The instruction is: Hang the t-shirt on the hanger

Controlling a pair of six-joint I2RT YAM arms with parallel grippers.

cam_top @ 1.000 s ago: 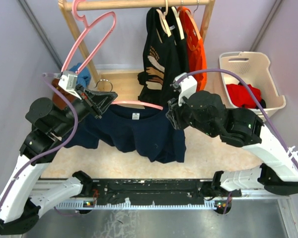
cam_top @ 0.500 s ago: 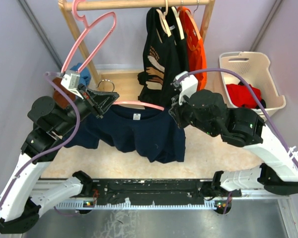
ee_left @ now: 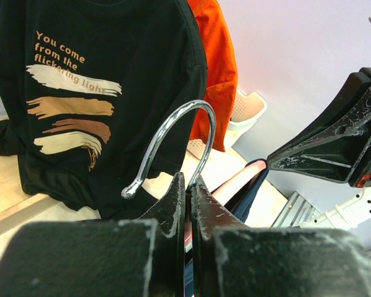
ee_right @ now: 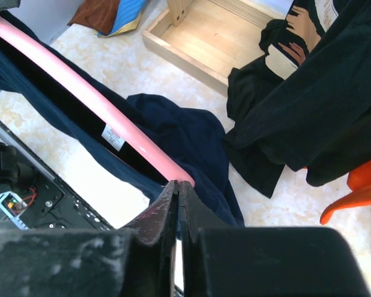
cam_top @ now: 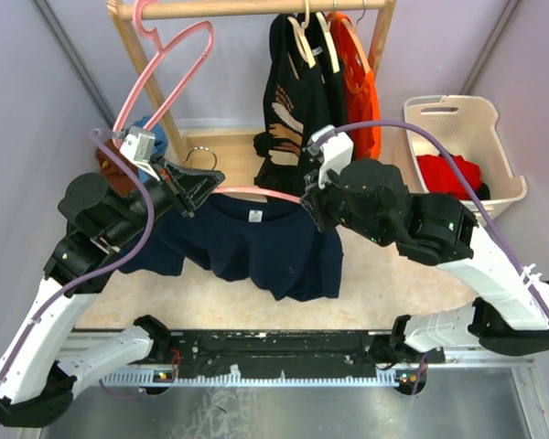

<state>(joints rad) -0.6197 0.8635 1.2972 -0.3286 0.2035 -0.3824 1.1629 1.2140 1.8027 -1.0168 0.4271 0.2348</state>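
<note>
Right now, you have the left pincer (ee_left: 187, 189) clenched on the hanger (cam_top: 256, 193) at the foot of its silver hook (ee_left: 195, 104), which curls up from between the tight black fingers in the left wrist view. In the overhead view that grip sits left of centre, and the pink bar runs from it rightward to the right pincer (ee_right: 177, 189).

The t-shirt (cam_top: 265, 242) hangs with the hanger in the middle of the overhead frame. The pink bar shows across its neck opening, the small white label (cam_top: 250, 215) sits just below the pink, and the navy body droops beneath it over the pale surface (cam_top: 165, 293) (the cloth is bunched and reaches lowest on the right side).

Your right pincer is closed tight too. Its tips meet right at the end of the pink bar, with navy cloth on both sides of them. Whether a fold of cloth is caught between the tips you cannot tell from the right wrist view.

Behind, at the top of the overhead frame, a black shirt with tan print (cam_top: 293, 110) and an orange shirt (cam_top: 361, 82) hang from the wooden rail (cam_top: 256, 7). A white basket (cam_top: 439, 114) holding something red stands at the right edge.
</note>
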